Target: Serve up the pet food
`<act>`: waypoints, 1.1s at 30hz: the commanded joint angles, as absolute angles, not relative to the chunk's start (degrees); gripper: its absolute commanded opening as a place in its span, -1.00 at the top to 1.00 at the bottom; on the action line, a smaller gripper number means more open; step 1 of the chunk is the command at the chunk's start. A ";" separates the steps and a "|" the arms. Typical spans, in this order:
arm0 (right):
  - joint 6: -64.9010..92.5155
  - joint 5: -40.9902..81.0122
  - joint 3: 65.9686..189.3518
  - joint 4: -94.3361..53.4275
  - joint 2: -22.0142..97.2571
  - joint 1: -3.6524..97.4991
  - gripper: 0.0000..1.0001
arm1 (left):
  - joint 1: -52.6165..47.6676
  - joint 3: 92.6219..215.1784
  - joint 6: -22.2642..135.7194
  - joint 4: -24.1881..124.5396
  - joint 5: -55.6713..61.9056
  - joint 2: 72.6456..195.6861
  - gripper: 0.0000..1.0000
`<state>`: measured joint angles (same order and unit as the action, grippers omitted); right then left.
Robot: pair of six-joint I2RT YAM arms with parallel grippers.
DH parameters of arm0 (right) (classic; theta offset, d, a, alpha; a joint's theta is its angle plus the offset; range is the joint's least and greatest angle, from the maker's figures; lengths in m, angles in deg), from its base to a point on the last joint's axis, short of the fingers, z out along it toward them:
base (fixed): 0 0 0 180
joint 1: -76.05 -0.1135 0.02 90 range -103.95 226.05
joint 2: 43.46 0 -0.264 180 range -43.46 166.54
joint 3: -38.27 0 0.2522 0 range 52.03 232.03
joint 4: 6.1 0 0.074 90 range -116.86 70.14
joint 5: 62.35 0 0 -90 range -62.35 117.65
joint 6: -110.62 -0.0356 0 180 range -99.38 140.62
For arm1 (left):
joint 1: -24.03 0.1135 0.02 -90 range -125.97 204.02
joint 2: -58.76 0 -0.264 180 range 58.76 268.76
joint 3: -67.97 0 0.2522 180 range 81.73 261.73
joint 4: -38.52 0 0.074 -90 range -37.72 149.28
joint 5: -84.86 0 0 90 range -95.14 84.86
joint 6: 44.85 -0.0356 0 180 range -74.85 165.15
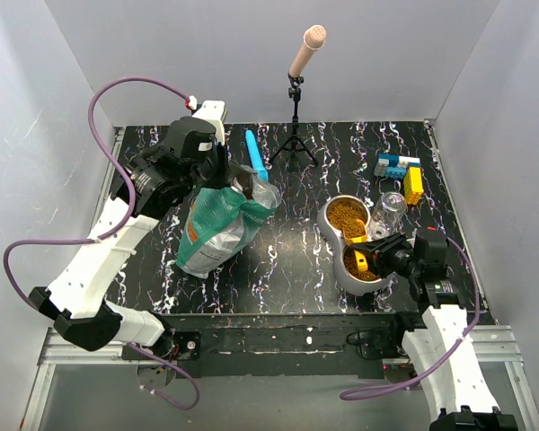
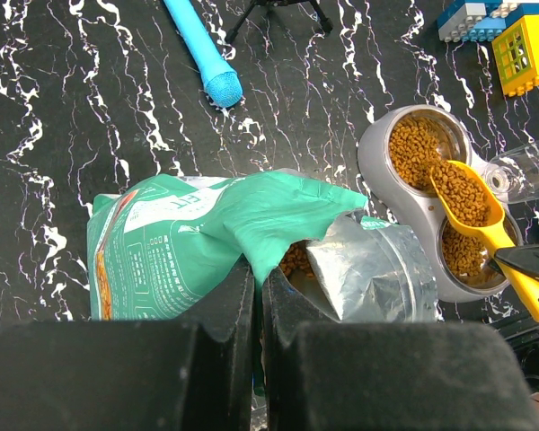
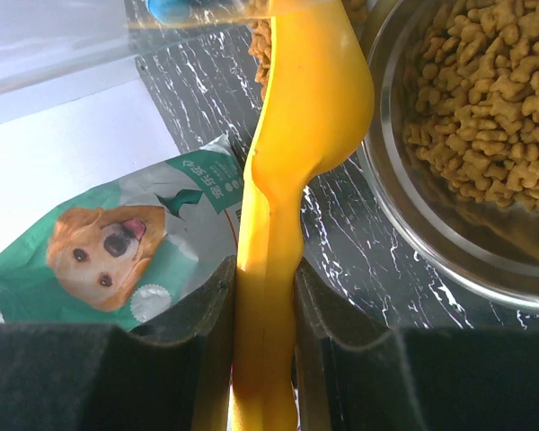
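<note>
1. My left gripper is closed tight on the torn rim of the green dog-food bag, which sits at 9 o'clock from the grey double bowl.
2. My right gripper is clamped on the yellow scoop by its handle, reaching in from 4 o'clock.
3. The scoop, heaped with kibble, sits over the double bowl where its two filled cups meet.
</note>
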<state>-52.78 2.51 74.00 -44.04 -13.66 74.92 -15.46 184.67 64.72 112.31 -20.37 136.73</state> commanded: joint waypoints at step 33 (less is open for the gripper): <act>-49.51 4.62 100.53 -64.41 7.51 74.91 0.97 | -15.53 187.82 63.69 103.17 -21.05 132.59 1.00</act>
<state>-50.27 3.75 95.97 -61.77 6.30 74.90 -15.46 184.64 64.39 112.31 -20.35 136.65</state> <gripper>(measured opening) 0.337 0.010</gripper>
